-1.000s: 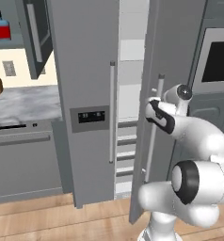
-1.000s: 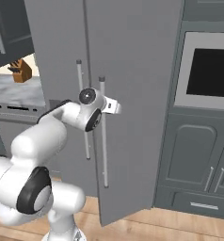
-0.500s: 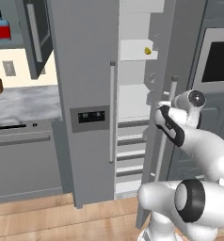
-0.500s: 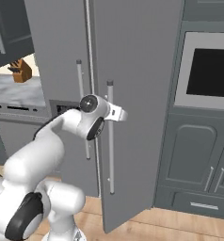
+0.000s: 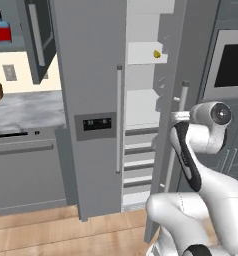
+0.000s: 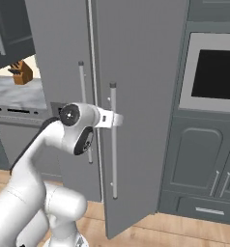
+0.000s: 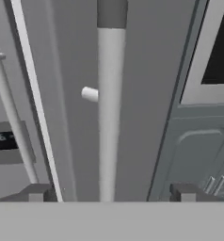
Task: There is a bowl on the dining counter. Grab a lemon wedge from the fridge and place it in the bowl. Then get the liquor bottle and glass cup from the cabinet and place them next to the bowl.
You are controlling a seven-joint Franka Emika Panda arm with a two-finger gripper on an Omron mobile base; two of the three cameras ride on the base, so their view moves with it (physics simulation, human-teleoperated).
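Fridge (image 5: 91,75) right door ajar, lemon wedge (image 5: 157,53) on a shelf inside; jaws released, straddling the door handle (image 7: 109,117) without gripping.

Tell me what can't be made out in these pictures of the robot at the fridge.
- Fridge interior: the left base view shows a slice, including the lemon wedge; the half-open door blocks it in the right base view.
- Liquor bottle: small and close to the left base view's edge.
- Fingers: just the tips show in the hand view, spread either side of the door handle.
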